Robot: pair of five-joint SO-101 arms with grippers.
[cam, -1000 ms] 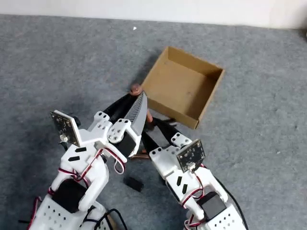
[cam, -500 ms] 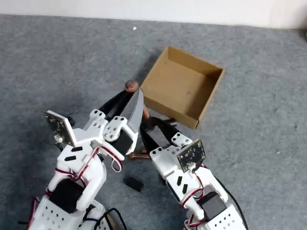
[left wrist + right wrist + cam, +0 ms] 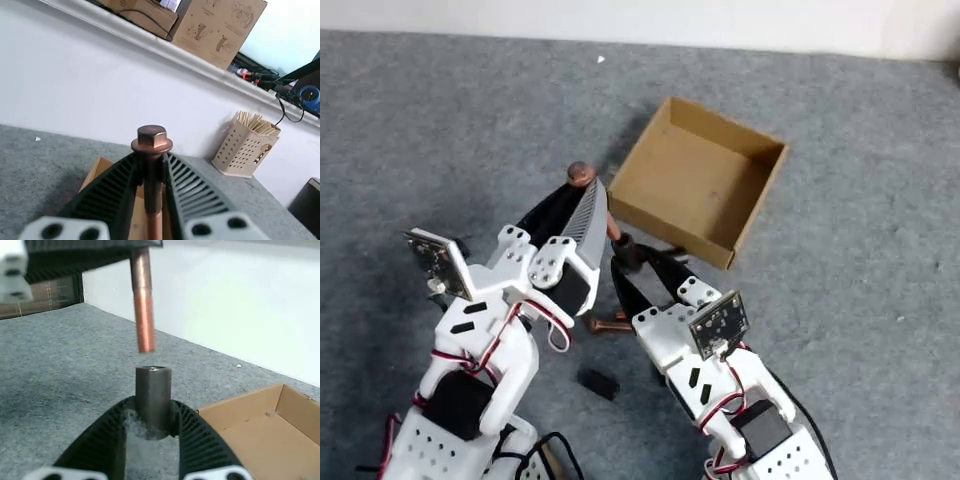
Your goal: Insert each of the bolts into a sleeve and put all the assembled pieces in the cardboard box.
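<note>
My left gripper (image 3: 588, 205) is shut on a copper bolt (image 3: 580, 173), its hex head (image 3: 151, 141) standing above the fingers and the shank (image 3: 152, 200) running down between them. My right gripper (image 3: 628, 262) is shut on a dark grey sleeve (image 3: 153, 395), held upright with its bore facing up. The bolt's lower end (image 3: 145, 335) hangs just above the sleeve's mouth, apart from it and slightly tilted. The open cardboard box (image 3: 698, 178) lies just beyond both grippers; nothing shows inside it.
Another copper bolt (image 3: 611, 323) lies on the grey carpet between the two arms. A small black part (image 3: 597, 383) rests nearer the arm bases. A white wall (image 3: 640, 15) borders the carpet's far side.
The left gripper has shifted to the left and farther back with the bolt, its head now farther from the box corner. The right arm has kept still with the sleeve.
</note>
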